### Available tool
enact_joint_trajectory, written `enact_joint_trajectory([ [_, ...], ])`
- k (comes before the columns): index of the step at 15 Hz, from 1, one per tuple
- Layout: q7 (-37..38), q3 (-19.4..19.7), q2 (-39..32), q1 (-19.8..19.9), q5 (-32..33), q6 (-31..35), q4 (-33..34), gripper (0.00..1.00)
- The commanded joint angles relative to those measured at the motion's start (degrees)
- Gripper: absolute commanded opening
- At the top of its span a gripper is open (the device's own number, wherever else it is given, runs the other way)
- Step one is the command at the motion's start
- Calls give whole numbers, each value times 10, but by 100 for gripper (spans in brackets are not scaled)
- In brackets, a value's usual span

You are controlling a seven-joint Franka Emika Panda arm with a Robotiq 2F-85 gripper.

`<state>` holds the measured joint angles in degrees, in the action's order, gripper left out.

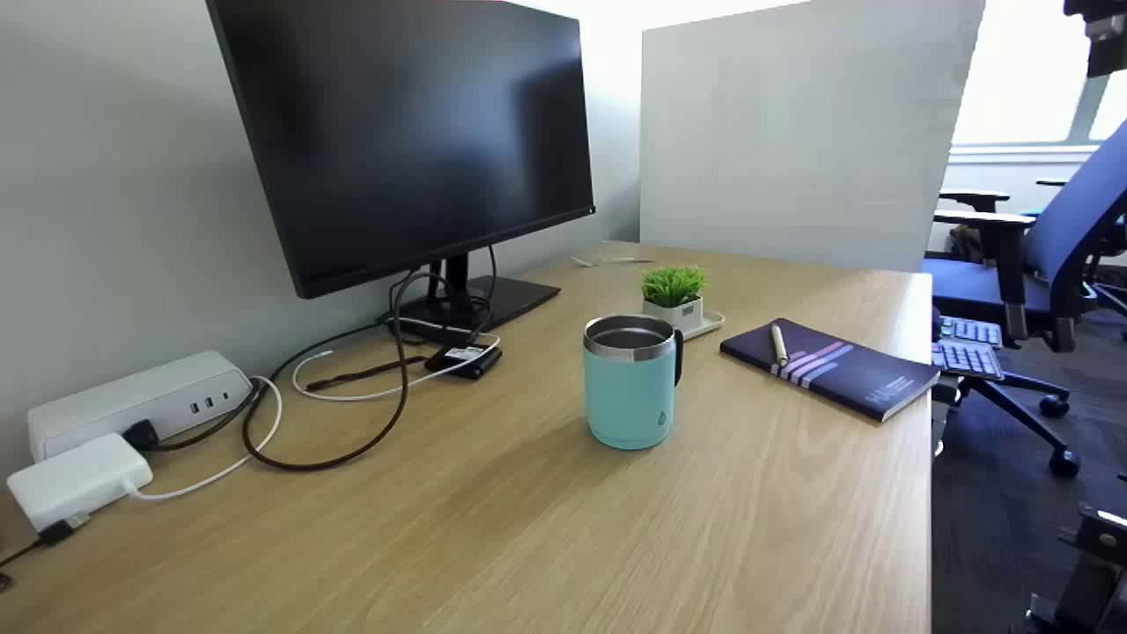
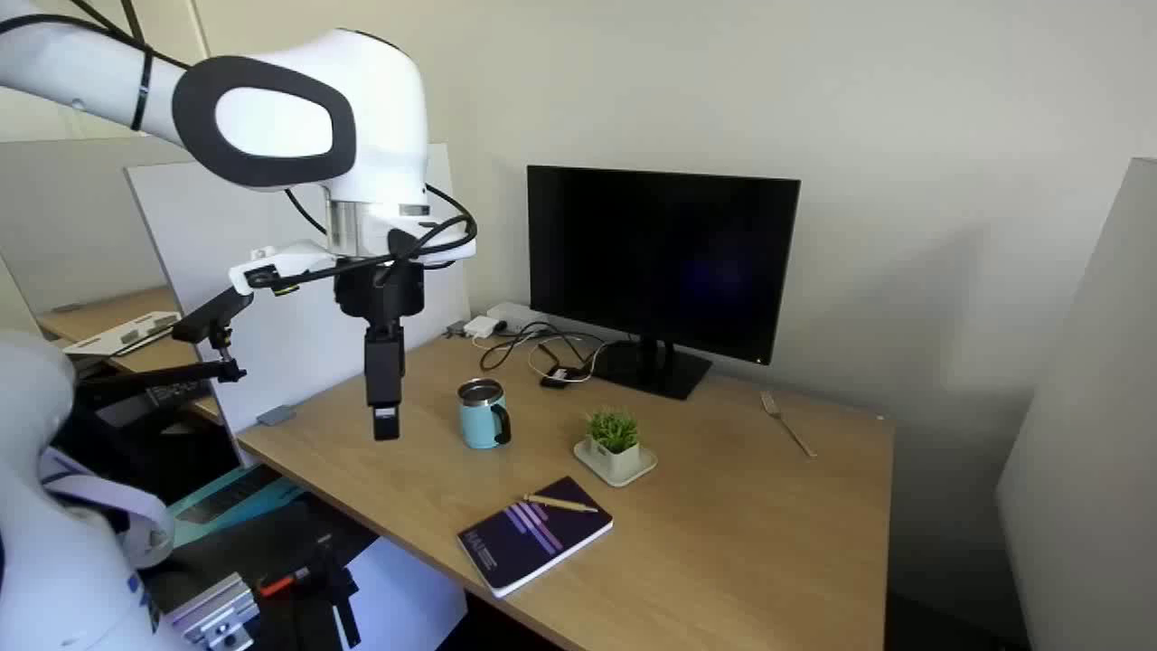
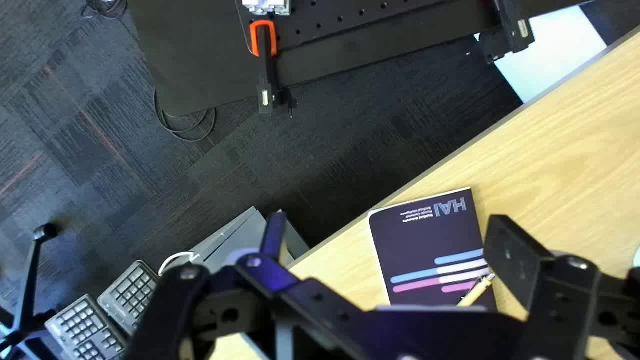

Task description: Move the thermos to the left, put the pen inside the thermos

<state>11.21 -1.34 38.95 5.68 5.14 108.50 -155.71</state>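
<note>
1. Thermos (image 2: 477,423): stands upright on the desk (image 2: 741,542). Position, in an exterior view with 12 o'clock at the top: about 11 o'clock from the notebook (image 2: 533,533).

2. Gripper (image 2: 386,423): hangs raised and apart from the thermos, at about 9 o'clock from it in that view. In the wrist view its jaws stand wide apart; nothing is held.

3. Tipping hazard: a finger that strikes high on the wall, or catches the handle (image 1: 679,357) (about 2 o'clock on the body in an exterior view), is likely to topple the thermos. Probable cause: misalignment on approach.

4. Snagging hazard: in an exterior view, cables (image 1: 326,466) lie at about 9 o'clock from the thermos. A long slide that way may run into them.

5. Pickup hazard: the pen (image 2: 560,504) lies flat on the notebook and is slim. Closing too high would miss it; pressing too low may shift the notebook or roll the pen away.

6. Insertion hazard: a pen gripped aslant may strike the rim and drop outside.

7. Appearance: teal wall with a small dark mark low down, steel rim, shaded interior, dark side handle; no lid is visible.
</note>
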Motion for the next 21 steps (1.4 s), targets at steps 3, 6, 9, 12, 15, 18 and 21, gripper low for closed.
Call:
enact_joint_trajectory([
  [3,0,1,0,-1,1,-1,1,100],
  [6,0,1,0,-1,1,-1,1,100],
  [9,0,1,0,-1,1,-1,1,100],
  [12,0,1,0,-1,1,-1,1,100],
  [15,0,1,0,-1,1,-1,1,100],
  [18,-3,0,-1,-2,4,7,-1,100],
  [21,7,-10,-20,-6,8,27,3,100],
])
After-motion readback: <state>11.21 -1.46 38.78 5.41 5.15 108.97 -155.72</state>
